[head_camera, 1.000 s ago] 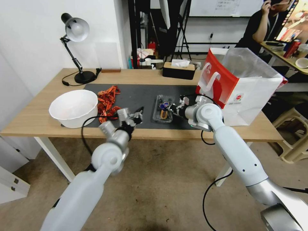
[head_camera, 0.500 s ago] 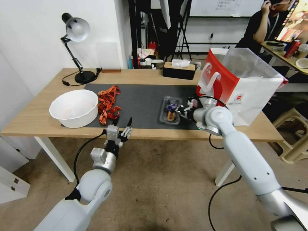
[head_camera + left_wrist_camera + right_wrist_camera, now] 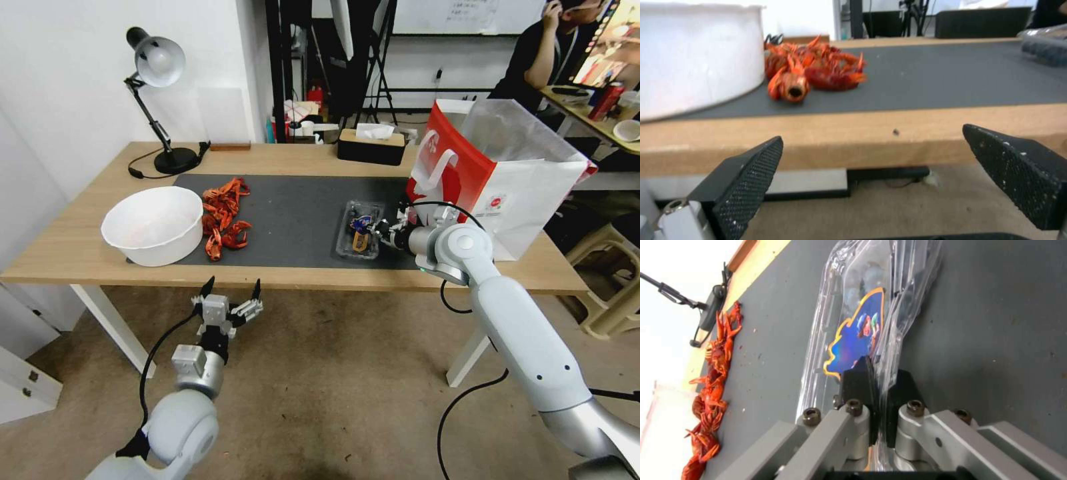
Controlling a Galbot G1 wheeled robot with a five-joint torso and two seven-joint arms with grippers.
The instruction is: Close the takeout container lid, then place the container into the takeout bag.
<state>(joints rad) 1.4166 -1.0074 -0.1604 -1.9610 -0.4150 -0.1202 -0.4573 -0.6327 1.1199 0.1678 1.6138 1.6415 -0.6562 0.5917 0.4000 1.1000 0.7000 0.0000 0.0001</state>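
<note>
The takeout container (image 3: 359, 239) lies on the dark mat (image 3: 293, 207) on the bench (image 3: 80, 247), just beside the takeout bag (image 3: 507, 180). The right end effector (image 3: 378, 233) is clamped on its edge, lid (image 3: 853, 340) down. The left end effector (image 3: 229, 293) hangs below the bench's front edge, fingers spread apart, near the white bowl (image 3: 153, 223) and crayfish (image 3: 223, 217).

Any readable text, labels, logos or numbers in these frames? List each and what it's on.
None can be read.
takeout bag: small round red logo on its white side, too small to read.
lid of the takeout container: blue, orange-edged label with figures; no letters legible. The right end effector is clamped on it.
Whiteboard behind: marks too small to read.
</note>
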